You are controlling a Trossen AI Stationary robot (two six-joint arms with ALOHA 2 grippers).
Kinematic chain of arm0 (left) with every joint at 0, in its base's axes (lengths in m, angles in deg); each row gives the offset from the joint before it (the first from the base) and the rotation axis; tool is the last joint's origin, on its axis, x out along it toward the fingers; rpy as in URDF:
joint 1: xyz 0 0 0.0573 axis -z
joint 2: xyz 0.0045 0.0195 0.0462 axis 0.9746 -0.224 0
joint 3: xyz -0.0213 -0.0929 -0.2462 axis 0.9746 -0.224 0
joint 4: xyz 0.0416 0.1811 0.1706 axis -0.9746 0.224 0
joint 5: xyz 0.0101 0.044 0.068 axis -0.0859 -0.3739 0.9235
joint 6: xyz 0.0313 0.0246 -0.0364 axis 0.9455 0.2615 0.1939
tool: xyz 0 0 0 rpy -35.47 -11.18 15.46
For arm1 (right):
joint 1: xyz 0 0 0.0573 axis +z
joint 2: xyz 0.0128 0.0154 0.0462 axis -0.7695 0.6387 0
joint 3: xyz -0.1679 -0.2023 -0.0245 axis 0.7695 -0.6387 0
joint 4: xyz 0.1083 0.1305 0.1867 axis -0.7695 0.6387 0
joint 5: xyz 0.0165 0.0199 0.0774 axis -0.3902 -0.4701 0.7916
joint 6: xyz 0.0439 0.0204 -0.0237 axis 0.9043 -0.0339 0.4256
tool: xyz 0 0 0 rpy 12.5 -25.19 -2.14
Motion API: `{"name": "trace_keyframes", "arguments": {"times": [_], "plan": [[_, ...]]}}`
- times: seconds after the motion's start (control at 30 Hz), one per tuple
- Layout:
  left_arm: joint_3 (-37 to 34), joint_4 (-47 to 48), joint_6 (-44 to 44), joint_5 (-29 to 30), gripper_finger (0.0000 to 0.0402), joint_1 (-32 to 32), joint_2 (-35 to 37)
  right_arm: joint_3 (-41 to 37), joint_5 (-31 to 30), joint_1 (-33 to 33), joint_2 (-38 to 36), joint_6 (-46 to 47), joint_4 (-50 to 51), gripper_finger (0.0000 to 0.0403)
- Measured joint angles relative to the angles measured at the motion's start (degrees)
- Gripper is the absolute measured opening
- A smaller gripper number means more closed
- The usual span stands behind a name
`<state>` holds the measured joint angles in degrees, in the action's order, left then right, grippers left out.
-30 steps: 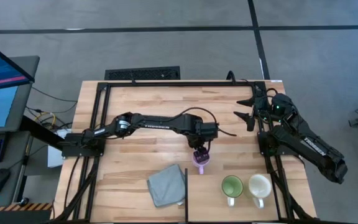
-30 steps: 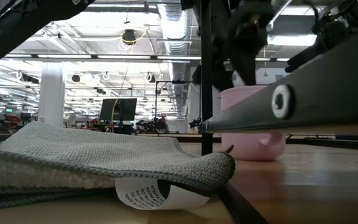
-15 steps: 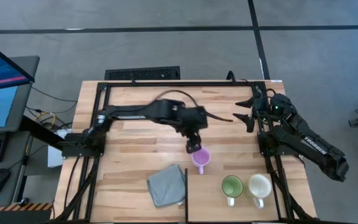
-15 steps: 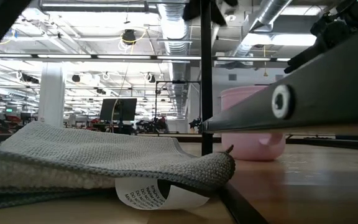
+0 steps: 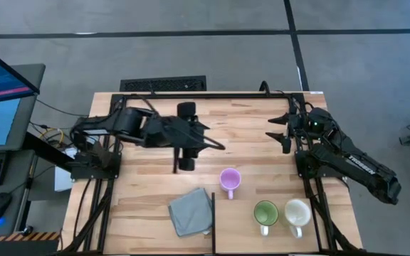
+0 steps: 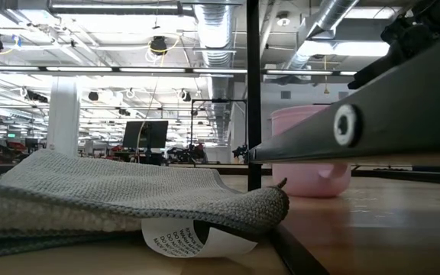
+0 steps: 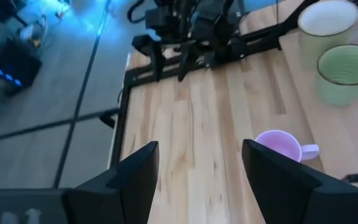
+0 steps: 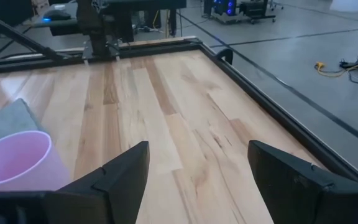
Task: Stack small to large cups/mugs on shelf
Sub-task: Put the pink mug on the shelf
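The lilac mug (image 5: 229,179) stands upright on its base on the wooden table, handle toward the near edge; it also shows in the left wrist view (image 7: 278,145) and the low view (image 6: 308,153). The green mug (image 5: 265,212) and the cream mug (image 5: 297,212) stand side by side near the table's near right corner. My left gripper (image 5: 185,161) is open and hangs above the table's middle, left of the lilac mug and well apart from it. My right gripper (image 5: 284,132) is open and waits near the far right edge.
A grey cloth (image 5: 191,211) lies crumpled near the near edge, left of the mugs, over a paper tag (image 6: 195,238). A thin black post (image 6: 252,92) and a slanted bar (image 6: 357,128) of the shelf frame stand by the lilac mug. Bare wood (image 5: 255,153) lies between the arms.
My left gripper, which was down at the lilac mug's rim a second ago, has risen out of the low view and drawn back toward the table's left and far side. The lilac mug has stayed upright where it was.
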<state>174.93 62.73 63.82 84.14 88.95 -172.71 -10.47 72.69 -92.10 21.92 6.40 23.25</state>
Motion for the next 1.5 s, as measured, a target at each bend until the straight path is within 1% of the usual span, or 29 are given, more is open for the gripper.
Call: {"name": "trace_keyframes", "arguments": {"times": [0.2, 0.43, 0.73, 0.83, 0.93, 1.07, 1.17, 1.37, 1.5], "plan": [[-0.04, 2.25, 2.88, 0.48, 0.0222, -0.13, 3.4, 0.0, -0.09, 0.17, 0.0, -0.44, 0.05, 0.0297], [-0.09, 5.96, 0.76, 1.84, 0.0222, -4.18, 8.24, 0.0, -0.11, 0.17, 0.0, -0.93, 0.1, 0.0297], [-0.12, 6.12, 0.6, 1.88, 0.0222, -8.92, 13.76, 0.0, -0.11, 0.17, 0.0, -1.09, 0.19, 0.0297], [-3.25, 4.56, 0.76, 1.97, 0.0222, -10.15, 16.81, 0.0, -0.13, 0.17, 0.0, -1.27, 0.25, 0.0297], [-9.98, -0.2, 1.69, 2.08, 0.0222, -11.5, 21.82, 0.02, -0.26, 0.15, 0.0, -3.93, 1.0, 0.0297], [-23.91, -15.65, 4.93, 2.18, 0.0222, -13.15, 31.34, 0.02, -1.58, 0.15, -0.02, -5.15, 1.44, 0.0297], [-35.51, -23.1, 6.66, 1.52, 0.0222, -13.96, 39.01, 0.02, -1.6, 0.15, -0.02, -5.04, 1.44, 0.0297], [-61.57, -35.73, 3.23, 1.49, 0.0222, -14.44, 53.29, 0.02, -1.57, 0.15, 0.0, -5.0, 1.43, 0.0297], [-78.89, -46.84, 0.82, 1.92, 0.0222, -14.42, 62.31, 0.02, -1.55, 0.15, 0.0, -5.0, 1.41, 0.0297]]}}
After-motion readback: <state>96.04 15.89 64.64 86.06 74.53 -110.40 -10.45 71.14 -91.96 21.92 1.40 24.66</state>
